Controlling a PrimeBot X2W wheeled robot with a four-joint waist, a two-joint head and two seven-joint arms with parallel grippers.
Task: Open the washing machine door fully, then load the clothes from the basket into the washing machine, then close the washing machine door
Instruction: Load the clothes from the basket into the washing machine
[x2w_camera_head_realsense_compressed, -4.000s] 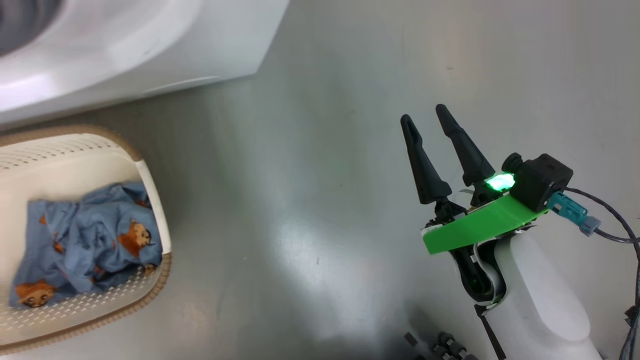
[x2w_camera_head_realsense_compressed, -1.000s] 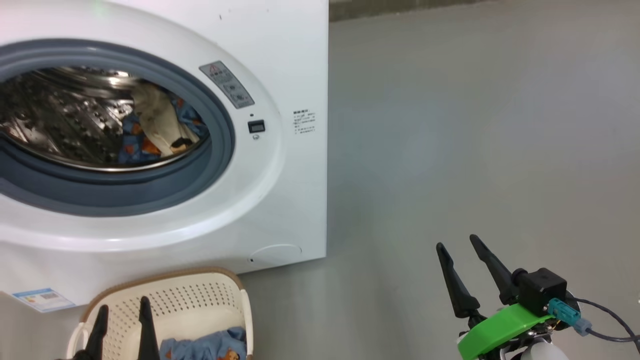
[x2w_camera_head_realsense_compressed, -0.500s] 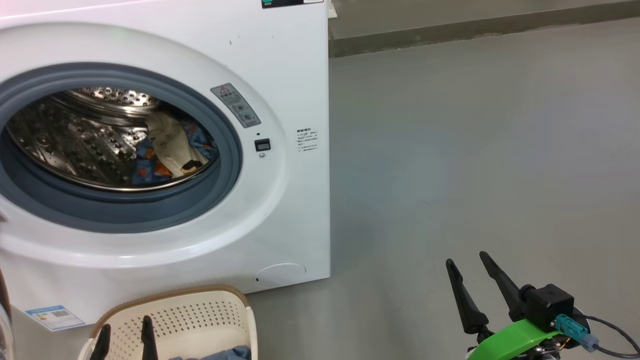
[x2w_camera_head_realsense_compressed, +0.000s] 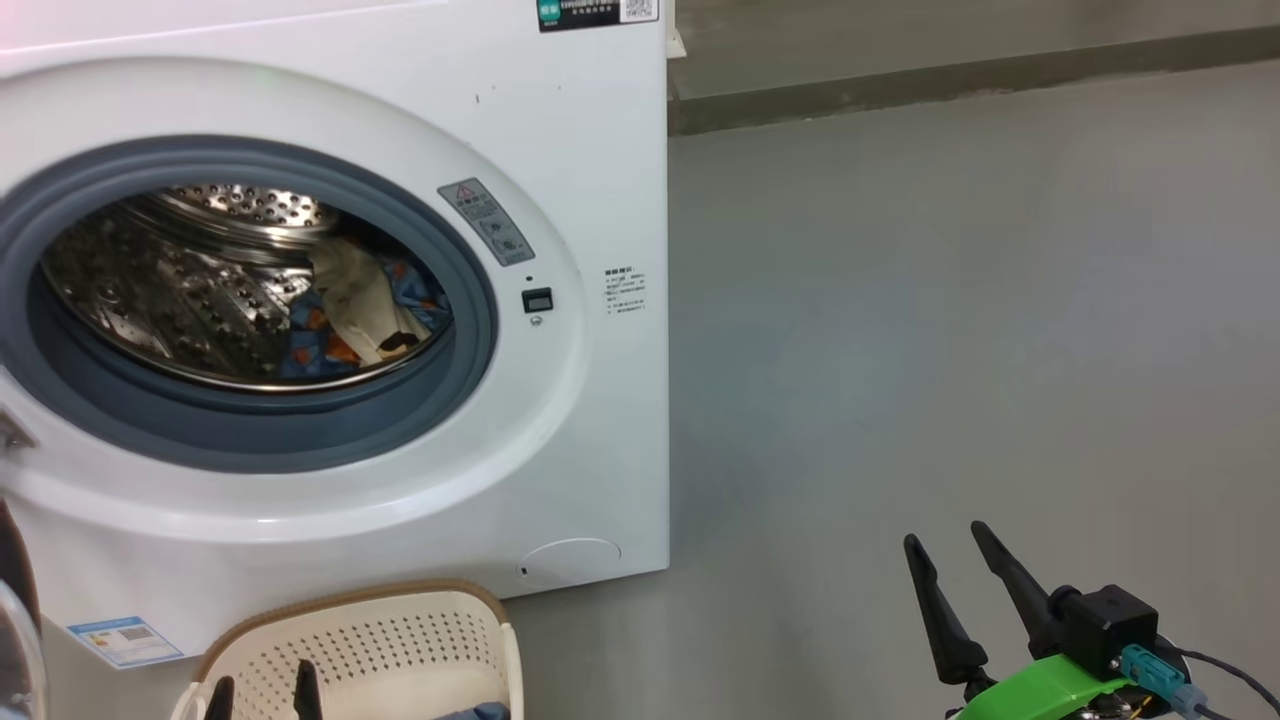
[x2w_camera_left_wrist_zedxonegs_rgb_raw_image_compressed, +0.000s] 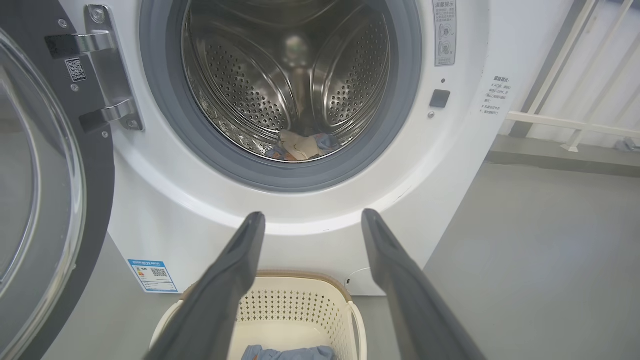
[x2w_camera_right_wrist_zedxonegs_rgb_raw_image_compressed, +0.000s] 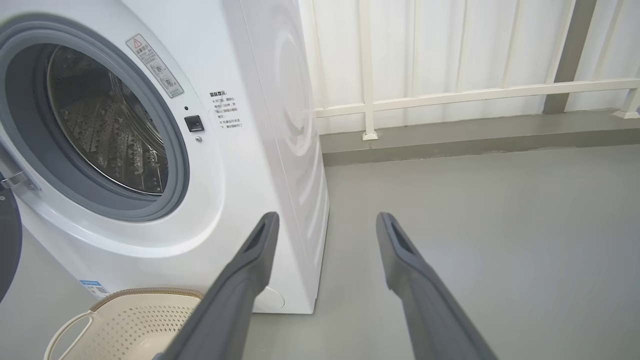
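The washing machine (x2w_camera_head_realsense_compressed: 590, 180) stands at the left with its drum uncovered. The washing machine door (x2w_camera_left_wrist_zedxonegs_rgb_raw_image_compressed: 95, 200) is swung out to the left on its hinge. Some of the clothes (x2w_camera_head_realsense_compressed: 350, 310), blue bear print and cream, lie in the drum (x2w_camera_left_wrist_zedxonegs_rgb_raw_image_compressed: 302, 145). The basket (x2w_camera_head_realsense_compressed: 400, 640) sits on the floor in front of the machine, and a bit of blue cloth (x2w_camera_left_wrist_zedxonegs_rgb_raw_image_compressed: 287, 352) shows in it. My left gripper (x2w_camera_left_wrist_zedxonegs_rgb_raw_image_compressed: 314, 214) hangs open and empty above the basket, its tips (x2w_camera_head_realsense_compressed: 262, 685) at the bottom edge. Open and empty too, my right gripper (x2w_camera_head_realsense_compressed: 946, 538) is over the floor to the right (x2w_camera_right_wrist_zedxonegs_rgb_raw_image_compressed: 328, 215).
Grey floor (x2w_camera_head_realsense_compressed: 950, 300) stretches right of the machine. A low kerb (x2w_camera_right_wrist_zedxonegs_rgb_raw_image_compressed: 475, 137) and a white railing (x2w_camera_right_wrist_zedxonegs_rgb_raw_image_compressed: 450, 95) run behind. A blue label sticker (x2w_camera_head_realsense_compressed: 125, 640) and a round filter cap (x2w_camera_head_realsense_compressed: 570, 560) mark the machine's lower front.
The head camera has tilted up from the basket to the machine front, so the picture has shifted down. Both grippers stay open and have moved up.
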